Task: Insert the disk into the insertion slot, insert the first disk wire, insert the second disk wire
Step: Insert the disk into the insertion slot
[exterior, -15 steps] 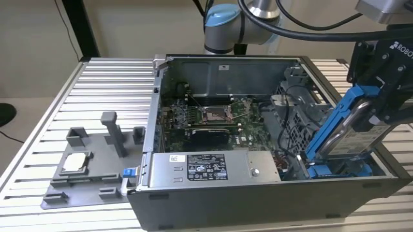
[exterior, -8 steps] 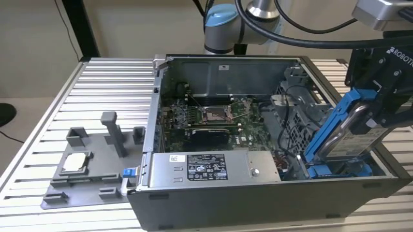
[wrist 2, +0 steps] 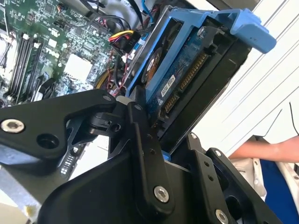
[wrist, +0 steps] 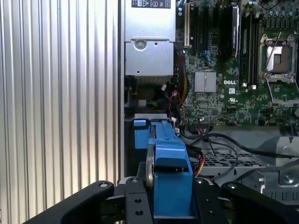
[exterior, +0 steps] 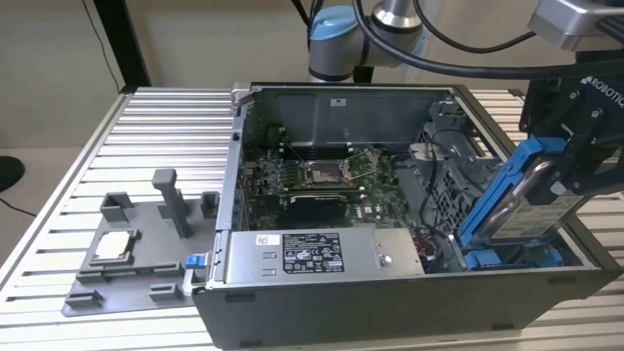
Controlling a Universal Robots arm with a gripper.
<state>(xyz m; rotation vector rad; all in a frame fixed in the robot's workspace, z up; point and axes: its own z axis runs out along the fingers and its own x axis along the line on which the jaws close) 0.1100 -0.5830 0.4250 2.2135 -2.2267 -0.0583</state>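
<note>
Exterior view, gripper [exterior: 557,179]: black, at the exterior view's right, above the open computer case [exterior: 390,311]; its fingers are clamped on the disk [exterior: 507,191].
Exterior view, disk: held steeply tilted. The upper end is raised above the case rim and the lower end is down inside the case's near corner at the exterior view's right. It is not laid flat.
Exterior view, power-supply box [exterior: 322,252]: grey, set along the case's near wall, apart from the disk.
Exterior view, motherboard [exterior: 312,175]: exposed on the case floor.
Exterior view, fixture tray [exterior: 137,252]: grey, placed on the slatted table [exterior: 166,139] at the exterior view's left of the case.
Second wrist view, disk [wrist 2: 187,70]: the blue carrier and circuit-board face are shown, gripped between the black fingers [wrist 2: 140,121].
Second wrist view, wires [wrist 2: 119,37]: a red and yellow bundle is seen near the disk's far end.
Second wrist view, person's arm [wrist 2: 266,149]: seen beyond the table edge.
First wrist view, disk [wrist: 168,158]: seen end-on between the closed fingers.
First wrist view, insertion slot [wrist: 222,161]: its perforated wall is seen just beside the disk.
</note>
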